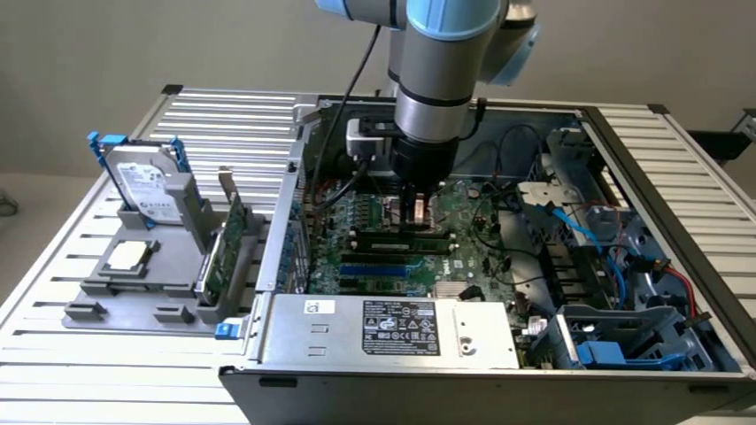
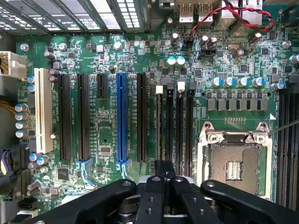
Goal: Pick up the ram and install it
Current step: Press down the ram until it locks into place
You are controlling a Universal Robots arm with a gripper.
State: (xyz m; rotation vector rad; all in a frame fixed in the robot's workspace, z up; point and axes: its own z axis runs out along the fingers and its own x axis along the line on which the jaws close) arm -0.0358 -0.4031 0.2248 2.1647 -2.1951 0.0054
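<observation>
**Ram at its slot, fingers shut above it**

The arm (image 1: 431, 88) is held straight up and down, and it is reached deep into the open computer case (image 1: 274, 257). The gripper (image 1: 413, 215) is pointed down at the motherboard (image 1: 479, 257), right over the long black memory slots (image 2: 180, 130).

The fingers (image 2: 154, 191) are pressed tight together. Nothing is seen between them.

The ram (image 1: 399, 235) is seen as a thin green stick lying along one of the slots, just under the fingertips. It seems to be set in the slot already (whether it is clicked all the way in cannot be told).

So the putting-in step is judged to be in hand, not the picking-up step. For this step, the stick has to be kept lined up with its slot, and any push has to be made straight down and gently, so that nothing is bent.

The bigger green card (image 1: 233, 237) is left standing in the grey holder (image 1: 130, 290) outside the case, well apart from the gripper.
</observation>
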